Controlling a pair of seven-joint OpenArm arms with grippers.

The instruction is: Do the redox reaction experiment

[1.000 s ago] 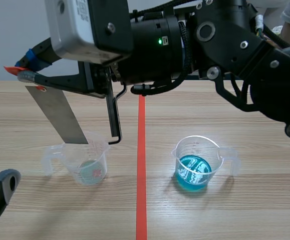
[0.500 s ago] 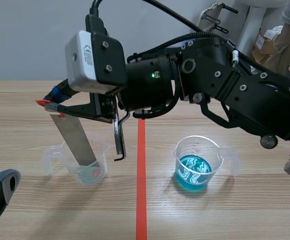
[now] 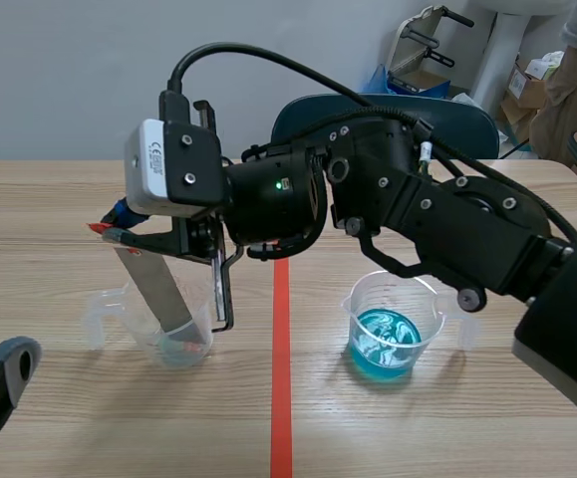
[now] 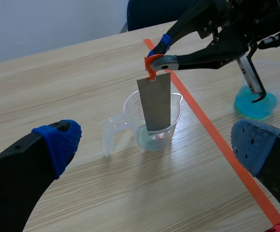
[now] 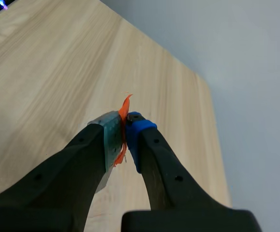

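The right arm is reaching across the tape line [image 3: 280,299] from its side, and the right gripper [image 3: 115,227] is clamping the orange ribbon tied to the top end of a grey metal strip [image 4: 154,102], its fingers closed tight on it just above the strip. The strip is hanging tilted, with its lower end sitting inside the left cup [image 3: 196,334], a clear cup with a handle that is holding a little pale blue-green liquid at the bottom; whether the strip is touching that liquid cannot be told. The right cup [image 3: 393,329], also clear, is standing on the other side of the tape, well apart from the left one, and is holding brighter blue liquid. The left gripper [image 4: 159,142] is resting low over the table [image 3: 467,428] on the near side of the left cup, its blue-padded fingers spread wide and gripping nothing.
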